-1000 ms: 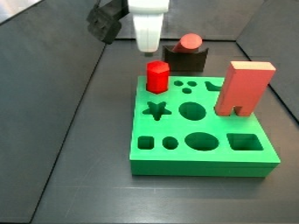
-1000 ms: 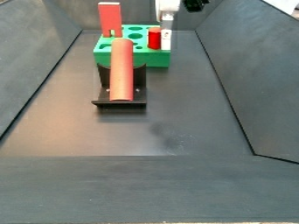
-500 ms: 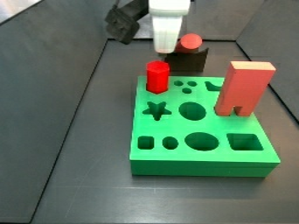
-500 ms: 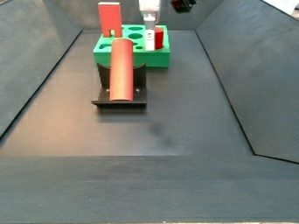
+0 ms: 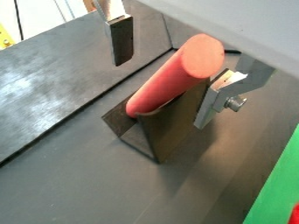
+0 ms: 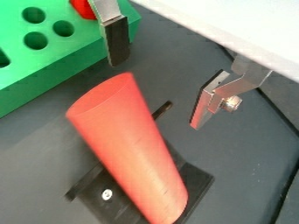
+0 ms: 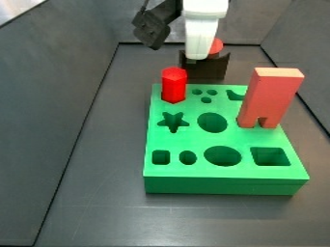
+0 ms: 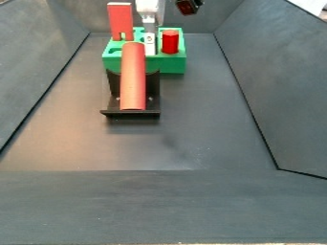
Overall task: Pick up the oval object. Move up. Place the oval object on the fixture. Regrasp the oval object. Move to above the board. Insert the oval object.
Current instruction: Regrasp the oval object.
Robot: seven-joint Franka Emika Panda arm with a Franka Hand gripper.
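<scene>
Oval object [image 8: 132, 75] rests lengthwise in the notch of the fixture [image 8: 132, 105], clear of the board [image 7: 222, 145], which lies just beyond it on the dark floor. A tall salmon block [image 7: 269, 96] and a short red hexagonal peg [image 7: 173, 84] stand on the board. The hand [image 6: 163, 77] hangs above the far end of the rod, its fingers [image 6: 115, 40] spread wide on either side and touching nothing.

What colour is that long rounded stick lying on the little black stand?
Salmon red. The oval object shows best in a wrist view, resting on the fixture, with the open pincer above it.
</scene>
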